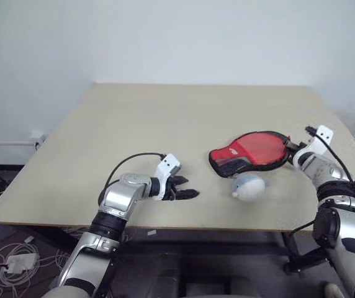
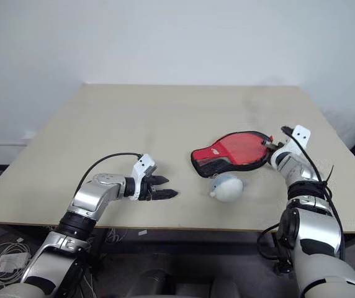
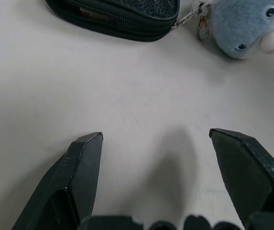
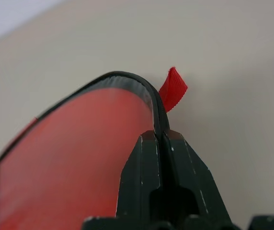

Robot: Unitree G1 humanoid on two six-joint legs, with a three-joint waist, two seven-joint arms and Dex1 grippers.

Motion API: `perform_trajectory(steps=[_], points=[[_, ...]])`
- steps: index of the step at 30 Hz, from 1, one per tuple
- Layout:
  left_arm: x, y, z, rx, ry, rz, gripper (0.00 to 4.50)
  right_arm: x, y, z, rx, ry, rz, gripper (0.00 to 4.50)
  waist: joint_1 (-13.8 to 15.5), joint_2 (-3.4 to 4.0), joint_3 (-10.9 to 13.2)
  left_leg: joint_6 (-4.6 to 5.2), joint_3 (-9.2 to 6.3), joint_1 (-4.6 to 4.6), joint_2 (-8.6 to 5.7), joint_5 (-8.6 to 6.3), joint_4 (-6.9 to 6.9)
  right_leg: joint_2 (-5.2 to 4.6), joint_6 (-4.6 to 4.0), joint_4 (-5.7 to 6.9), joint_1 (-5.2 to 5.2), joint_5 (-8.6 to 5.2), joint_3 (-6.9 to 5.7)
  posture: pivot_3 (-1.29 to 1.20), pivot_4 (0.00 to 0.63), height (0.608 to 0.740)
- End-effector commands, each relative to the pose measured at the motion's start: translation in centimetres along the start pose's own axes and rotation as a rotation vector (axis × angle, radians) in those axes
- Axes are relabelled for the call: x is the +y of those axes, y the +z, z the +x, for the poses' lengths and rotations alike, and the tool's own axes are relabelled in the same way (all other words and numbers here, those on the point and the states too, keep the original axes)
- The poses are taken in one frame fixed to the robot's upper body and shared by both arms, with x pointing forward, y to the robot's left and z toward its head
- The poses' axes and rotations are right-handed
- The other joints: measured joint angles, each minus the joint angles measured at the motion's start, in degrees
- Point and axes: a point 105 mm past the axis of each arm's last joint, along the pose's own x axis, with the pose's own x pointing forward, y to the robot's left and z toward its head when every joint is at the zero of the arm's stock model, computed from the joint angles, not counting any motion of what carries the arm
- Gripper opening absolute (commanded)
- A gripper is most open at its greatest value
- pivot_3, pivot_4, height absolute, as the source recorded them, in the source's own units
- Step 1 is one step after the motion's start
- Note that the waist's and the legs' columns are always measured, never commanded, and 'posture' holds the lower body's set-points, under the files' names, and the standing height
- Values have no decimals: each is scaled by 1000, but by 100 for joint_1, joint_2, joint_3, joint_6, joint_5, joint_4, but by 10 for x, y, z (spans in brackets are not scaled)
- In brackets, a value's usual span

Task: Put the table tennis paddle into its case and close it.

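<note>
Here the right hand [image 4: 162,136] pinches the closed case [image 1: 252,151] rim; left hand [image 1: 188,187] spread.

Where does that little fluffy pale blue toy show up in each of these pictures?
Left eye view: fluffy pale blue toy near the table's front edge, just in front of the red paddle-shaped case.
Right eye view: same spot, in front of the case.
Left wrist view: upper right corner.
Right wrist view: not in it.
Shared landmark: the case.

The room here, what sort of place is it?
Probably a lab or test room: a plain beige table against a bare white wall, with loose cables and a power adapter lying on the floor beside it.
</note>
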Motion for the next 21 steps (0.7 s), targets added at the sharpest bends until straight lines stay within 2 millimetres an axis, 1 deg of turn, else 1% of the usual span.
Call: perform_trajectory(steps=[1, 3, 5, 6, 7, 8, 9, 10, 11, 12, 13, 14, 15, 18, 21], points=[[2, 10, -8, -42, 11, 27, 3790, 5, 22, -1, -82, 7, -37, 1016, -11, 2, 1, -1, 0, 0, 0, 1, 0, 0, 0, 1, 0, 0, 0, 0, 0, 716], [4, 14, -9, -56, 12, 30, 3790, 3, 23, -1, -96, 2, -57, 1735, -36, 2, 1, -1, -2, 1, 0, 5, -1, 1, 0, 3, 0, 0, 0, 0, 0, 716], [4, 17, -11, -68, 11, 37, 3790, 1, 29, -3, -127, -7, -77, 2455, -63, 2, 1, -3, -5, 2, 2, 9, 0, 4, 1, 3, 1, 0, 0, 0, 0, 716], [5, 18, -12, -72, 14, 42, 3790, -1, 33, -4, -149, -18, -93, 2836, -79, 2, 1, -3, -5, 2, 2, 11, 0, 4, 1, 4, 1, 1, 0, 0, 0, 716], [8, 19, -14, -77, 26, 44, 3790, -1, 42, -6, -199, -16, -126, 3200, -84, 2, 2, -3, -6, 3, 2, 13, 0, 4, 1, 4, 1, 1, -1, 0, 0, 716], [11, 21, -15, -84, 38, 46, 3790, 2, 50, -9, -244, 5, -156, 3596, -90, 3, 2, -2, -7, 3, 2, 15, 0, 4, 1, 5, 2, 1, -1, 0, 0, 716], [14, 23, -17, -97, 51, 45, 3790, 9, 55, -11, -284, 53, -192, 3855, -101, 3, 2, -1, -8, 3, 1, 16, 0, 4, 1, 5, 1, 1, -1, 0, 0, 716], [16, 24, -18, -107, 59, 44, 3790, 14, 58, -13, -308, 88, -216, 3855, -113, 3, 2, -1, -8, 2, 1, 17, 1, 4, 1, 5, 1, 2, 0, 0, 0, 716], [19, 27, -20, -124, 71, 38, 3790, 26, 56, -15, -311, 176, -248, 3855, -119, 3, 2, 0, -9, 2, 1, 18, 1, 4, 2, 5, 2, 2, -1, 0, 0, 716], [22, 32, -24, -151, 84, 31, 3790, 50, 49, -24, -308, 352, -271, 3855, -119, 3, 2, 0, -9, 3, 1, 18, 1, 4, 3, 5, 3, 3, 0, 0, 0, 716], [25, 37, -27, -184, 101, 41, 3790, 75, 37, -39, -277, 559, -291, 3855, -118, -3, 4, 1, -9, 2, 2, 18, 1, 4, 5, 5, 3, 4, 0, 0, 0, 716], [26, 40, -30, -207, 113, 49, 3790, 92, 26, -54, -248, 709, -302, 3855, -118, -5, 5, 2, -14, 1, 5, 18, 0, 6, 7, 4, 2, 5, -1, 0, 0, 716], [27, 42, -33, -225, 122, 77, 3790, 104, 16, -70, -218, 830, -301, 3855, -122, -5, 5, 2, -19, 2, 9, 17, 3, 10, 8, 5, 6, 5, -4, 0, 0, 716], [27, 34, -38, -211, 124, 104, 3790, 125, -13, -94, -105, 977, -288, 3855, -118, -5, 5, 1, -21, 3, 16, 17, -1, 14, 8, 8, 4, 5, -3, 0, 0, 716], [29, 34, -41, -221, 131, 102, 3790, 141, -26, -116, -63, 1087, -272, 3855, -108, -5, 6, -3, -20, 4, 15, 18, 8, 14, 3, 15, 1, 9, -3, 0, 0, 716]])
